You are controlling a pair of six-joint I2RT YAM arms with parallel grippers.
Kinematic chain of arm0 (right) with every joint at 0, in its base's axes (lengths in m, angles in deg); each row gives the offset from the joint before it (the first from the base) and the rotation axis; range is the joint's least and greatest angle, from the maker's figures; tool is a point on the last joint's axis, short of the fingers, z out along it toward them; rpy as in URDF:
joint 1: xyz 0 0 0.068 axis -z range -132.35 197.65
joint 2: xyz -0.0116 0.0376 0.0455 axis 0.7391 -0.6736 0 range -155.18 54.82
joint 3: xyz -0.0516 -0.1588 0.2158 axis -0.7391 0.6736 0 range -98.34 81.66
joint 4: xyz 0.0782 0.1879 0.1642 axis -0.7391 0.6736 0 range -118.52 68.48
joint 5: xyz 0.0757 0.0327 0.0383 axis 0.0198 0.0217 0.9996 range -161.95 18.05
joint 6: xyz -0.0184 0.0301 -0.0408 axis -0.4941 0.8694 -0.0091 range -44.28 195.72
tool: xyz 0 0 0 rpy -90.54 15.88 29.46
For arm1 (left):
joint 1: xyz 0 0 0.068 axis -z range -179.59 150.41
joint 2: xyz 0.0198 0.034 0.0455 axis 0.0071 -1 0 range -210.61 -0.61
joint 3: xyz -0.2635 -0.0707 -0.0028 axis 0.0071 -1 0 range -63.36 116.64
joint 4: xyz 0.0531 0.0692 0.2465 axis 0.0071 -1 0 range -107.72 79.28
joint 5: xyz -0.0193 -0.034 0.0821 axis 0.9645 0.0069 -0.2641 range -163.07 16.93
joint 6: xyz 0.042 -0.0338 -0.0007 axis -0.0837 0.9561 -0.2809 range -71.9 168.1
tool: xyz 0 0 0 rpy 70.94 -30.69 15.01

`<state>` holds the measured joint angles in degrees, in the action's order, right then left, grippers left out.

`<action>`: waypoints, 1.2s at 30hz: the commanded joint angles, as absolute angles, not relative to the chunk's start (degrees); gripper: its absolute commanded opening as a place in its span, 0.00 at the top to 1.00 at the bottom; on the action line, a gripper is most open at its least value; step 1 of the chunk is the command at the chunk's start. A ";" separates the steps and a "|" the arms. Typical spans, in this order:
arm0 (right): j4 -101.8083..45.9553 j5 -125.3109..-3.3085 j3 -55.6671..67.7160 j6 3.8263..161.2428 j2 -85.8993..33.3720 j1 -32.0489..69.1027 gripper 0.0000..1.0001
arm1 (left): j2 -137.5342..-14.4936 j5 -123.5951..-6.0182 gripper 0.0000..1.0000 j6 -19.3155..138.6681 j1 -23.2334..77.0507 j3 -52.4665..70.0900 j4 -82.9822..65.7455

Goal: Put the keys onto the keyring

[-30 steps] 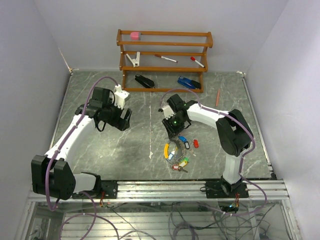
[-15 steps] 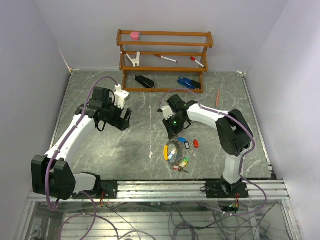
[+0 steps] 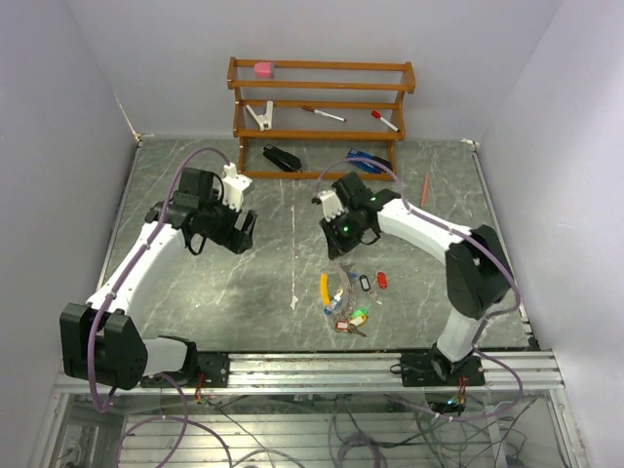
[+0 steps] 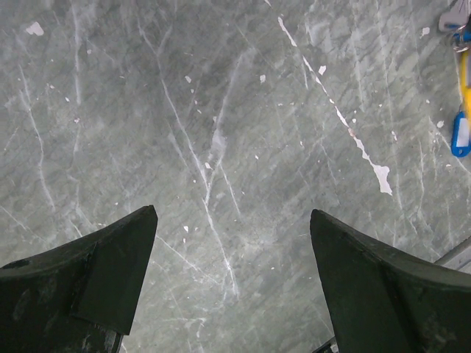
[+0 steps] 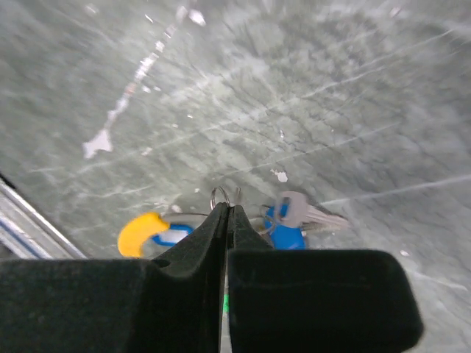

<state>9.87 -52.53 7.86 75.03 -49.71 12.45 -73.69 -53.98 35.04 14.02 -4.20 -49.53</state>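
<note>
Coloured plastic tags mark the keys [image 3: 343,297], heaped on the table [image 3: 234,312] well out from the wooden rack [image 3: 320,117]. We judge none threaded, the keyring too thin to trace. Between rack and heap the right gripper [image 5: 225,212] is pinched closed, whether on anything we cannot tell. Out from the rack's left end the left gripper [image 4: 232,279] gapes.

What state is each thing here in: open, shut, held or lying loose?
left tool, open, empty, over bare table.
right tool, shut, tips just above the keys; a grip on any wire cannot be told.
keys, lying in a loose bunch on the table.
black stapler, lying loose by the rack.
</note>
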 commanded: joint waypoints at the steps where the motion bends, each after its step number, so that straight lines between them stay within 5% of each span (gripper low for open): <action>1: 9.17 -52.62 2.43 78.44 -40.94 12.66 1.00 | -72.59 -52.50 0.04 34.82 14.29 0.41 -51.67; 15: 0.94 -56.14 -3.45 86.91 -35.25 7.29 1.00 | -77.13 -41.88 0.04 39.61 14.30 14.29 -56.02; 28: -2.11 -62.34 2.59 87.81 -37.89 6.15 1.00 | -76.61 -44.69 0.04 38.87 14.30 8.38 -51.90; 31: -1.24 -64.78 5.86 87.98 -39.42 6.24 0.83 | -76.36 -46.52 0.04 37.88 14.22 7.33 -51.68; 36: 0.27 -68.00 7.97 88.68 -42.91 6.24 0.73 | -76.65 -48.90 0.04 38.16 14.13 6.43 -51.18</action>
